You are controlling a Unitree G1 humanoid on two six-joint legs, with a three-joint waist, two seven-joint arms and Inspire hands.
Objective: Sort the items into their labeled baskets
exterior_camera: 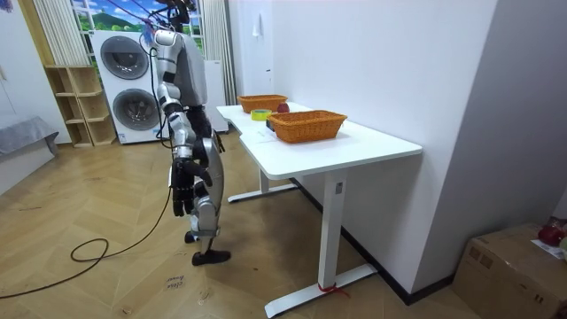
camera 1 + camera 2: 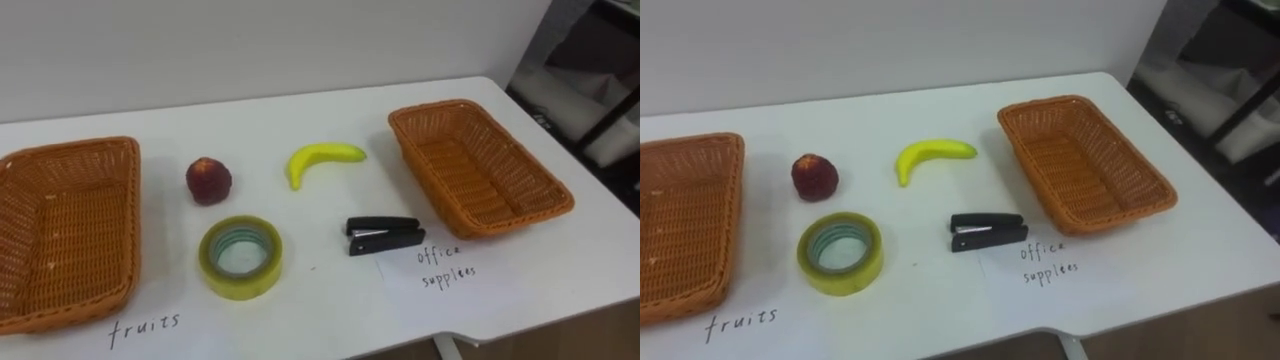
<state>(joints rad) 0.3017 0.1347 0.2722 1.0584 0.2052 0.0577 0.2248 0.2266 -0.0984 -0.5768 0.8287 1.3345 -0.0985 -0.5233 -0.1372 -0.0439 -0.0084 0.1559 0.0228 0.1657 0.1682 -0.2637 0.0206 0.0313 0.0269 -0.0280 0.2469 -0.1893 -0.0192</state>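
Hanging low beside the hip, well away from the work, the right hand (image 1: 180, 190) holds nothing, and its fingers are wide apart. The robot stands on the wooden floor just before the long side of the white counter (image 2: 300, 110), so I judge that the sorting is not yet begun. All four things lie loose on the counter between the two baskets: the red fruit (image 2: 208, 180) and the banana (image 2: 322, 158) further from the robot, the roll of tape (image 2: 240, 257) and the black stapler (image 2: 384, 235) nearer to it. They are apart from each other, probably so that each one can be taken alone. The left basket (image 2: 135, 220) and the right basket (image 2: 412, 160) are both empty. A handwritten label on the counter before each one, the fruit label (image 2: 145, 326) and the office label (image 2: 445, 265), tells which kind belongs there. The red fruit lies near the left basket and the stapler near the right one, so these seem the easiest first moves.
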